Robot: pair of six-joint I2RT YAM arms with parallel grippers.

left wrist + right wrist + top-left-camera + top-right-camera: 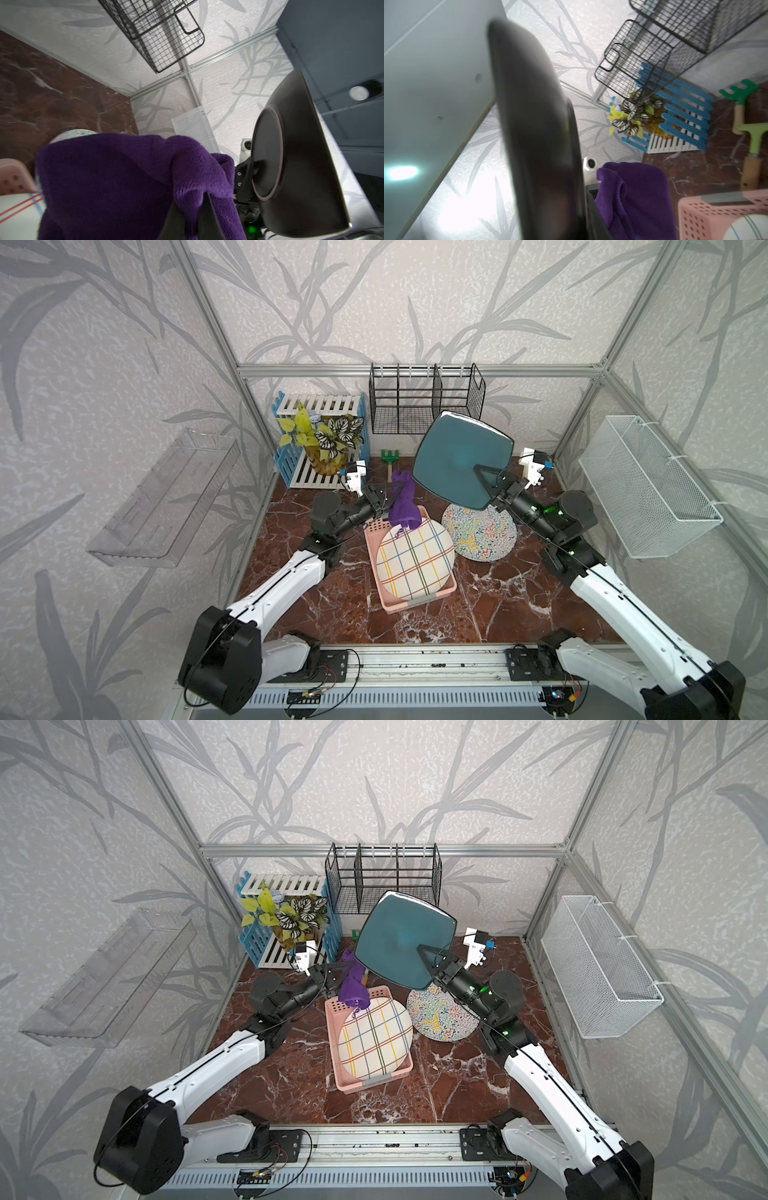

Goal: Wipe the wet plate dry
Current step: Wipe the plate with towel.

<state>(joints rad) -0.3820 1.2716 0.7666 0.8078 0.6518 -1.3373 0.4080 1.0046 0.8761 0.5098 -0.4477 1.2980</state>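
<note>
From my station I count one clear shelf (pixel 162 497) on the left wall, then one slatted crate (pixel 291 460) holding one plant (pixel 324 439). My left fingers (pixel 173 222) are clamped on the single purple cloth (pixel 403 506), which hangs over the far end of the one pink basket (pixel 411 605). A round plaid plate (pixel 415 564) leans in that basket. Two garden tools (pixel 756 137) lie by the back wall, under one black wire rack (pixel 415 406).

I see three plates in all. The teal plate (pixel 457 452) is up in the air in both top views, tilted, pinched at its lower corner by my right fingers (pixel 485 477). The cloth sits just beside its edge; I can't tell whether they touch. It is square with rounded corners, with a glossy face and a dark underside with a round foot ring. I can't make out any wetness. Below it a round speckled plate (pixel 478 535) lies flat on the surface (pixel 519 597). One white mesh basket (pixel 648 489) hangs on the right wall.
</note>
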